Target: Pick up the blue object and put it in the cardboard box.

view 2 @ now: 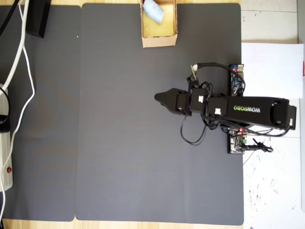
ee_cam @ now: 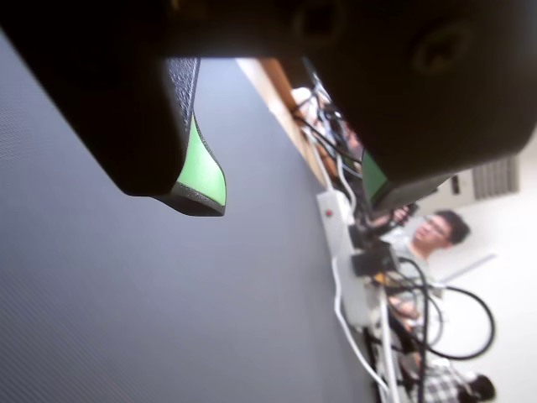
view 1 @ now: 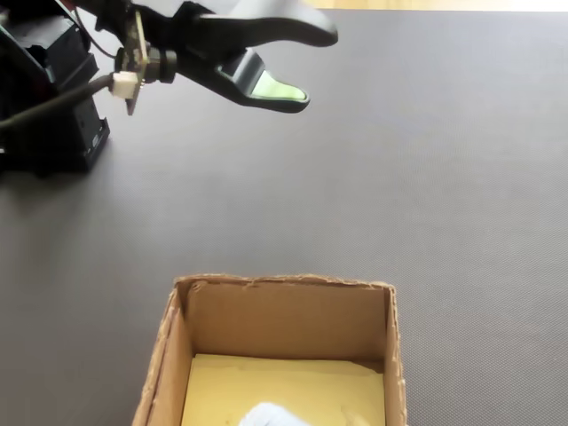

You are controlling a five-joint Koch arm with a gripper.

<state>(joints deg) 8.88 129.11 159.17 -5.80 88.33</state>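
The blue object, a pale whitish-blue roll, lies inside the cardboard box at the mat's top edge in the overhead view. In the fixed view only its top shows on the yellowish floor of the box. My gripper hangs above mid-mat, well away from the box and pointing left. Seen in the fixed view, the gripper has its jaws spread. The wrist view shows both green pads with a wide gap, and the gripper holds nothing.
A dark grey mat covers the table. A white power strip and cables lie off its left side. The arm's base and circuit boards sit to the right, beside white paper. A person sits beyond the table edge.
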